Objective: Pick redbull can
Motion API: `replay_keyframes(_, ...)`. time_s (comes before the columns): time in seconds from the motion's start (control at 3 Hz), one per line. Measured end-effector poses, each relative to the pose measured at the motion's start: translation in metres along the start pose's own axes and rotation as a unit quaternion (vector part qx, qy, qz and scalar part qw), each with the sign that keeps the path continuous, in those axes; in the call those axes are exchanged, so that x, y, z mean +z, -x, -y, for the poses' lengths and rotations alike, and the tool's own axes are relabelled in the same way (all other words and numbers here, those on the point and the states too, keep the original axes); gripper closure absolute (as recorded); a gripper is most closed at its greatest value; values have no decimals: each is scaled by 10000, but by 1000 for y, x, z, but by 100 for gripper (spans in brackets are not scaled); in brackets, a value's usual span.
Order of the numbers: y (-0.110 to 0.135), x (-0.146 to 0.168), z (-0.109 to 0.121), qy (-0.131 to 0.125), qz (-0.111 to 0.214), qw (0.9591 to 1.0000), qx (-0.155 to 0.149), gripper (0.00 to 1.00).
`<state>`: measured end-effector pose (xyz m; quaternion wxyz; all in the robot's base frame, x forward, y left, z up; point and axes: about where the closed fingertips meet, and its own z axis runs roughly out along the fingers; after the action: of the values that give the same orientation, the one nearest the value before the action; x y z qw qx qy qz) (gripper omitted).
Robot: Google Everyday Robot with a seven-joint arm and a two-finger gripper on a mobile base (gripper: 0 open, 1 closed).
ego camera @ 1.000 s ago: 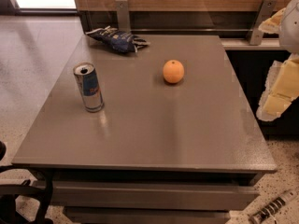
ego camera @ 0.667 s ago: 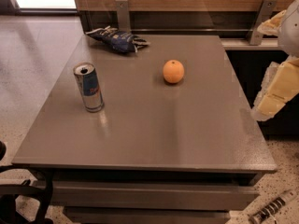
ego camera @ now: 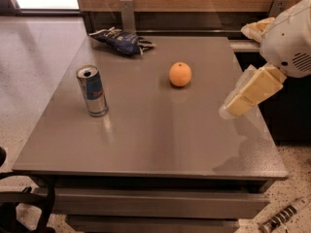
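The redbull can (ego camera: pixel 92 91) stands upright on the left part of the grey table (ego camera: pixel 160 140); it is slim, blue and silver with a red marking and a silver top. My gripper (ego camera: pixel 237 103) is a cream-coloured piece under a white arm joint (ego camera: pixel 290 38). It hangs above the table's right edge, far to the right of the can and apart from it. It holds nothing that I can see.
A round orange (ego camera: pixel 180 74) lies near the table's middle back. A dark blue snack bag (ego camera: pixel 121 40) lies at the back left. A wooden wall with metal brackets (ego camera: pixel 127 13) runs behind the table. A dark chair part (ego camera: pixel 19 208) is at the lower left.
My gripper and arm have moved left and downward, from beyond the table's right edge to over it. The can, the orange and the bag have not moved.
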<state>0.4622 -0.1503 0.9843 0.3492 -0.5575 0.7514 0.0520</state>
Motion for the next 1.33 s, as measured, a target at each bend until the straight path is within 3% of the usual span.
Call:
replay_keyframes(0.33, 23, 26, -2, 10, 827, 9966, 48, 0)
replay_keyframes(0.67, 47, 55, -11, 128, 1703, 9852, 150, 0)
replay_keyframes(1.0, 92, 85, -29, 484, 2699, 9612, 295, 0)
replay_keyframes(1.33, 133, 102, -42, 812, 3200, 9437, 224, 0)
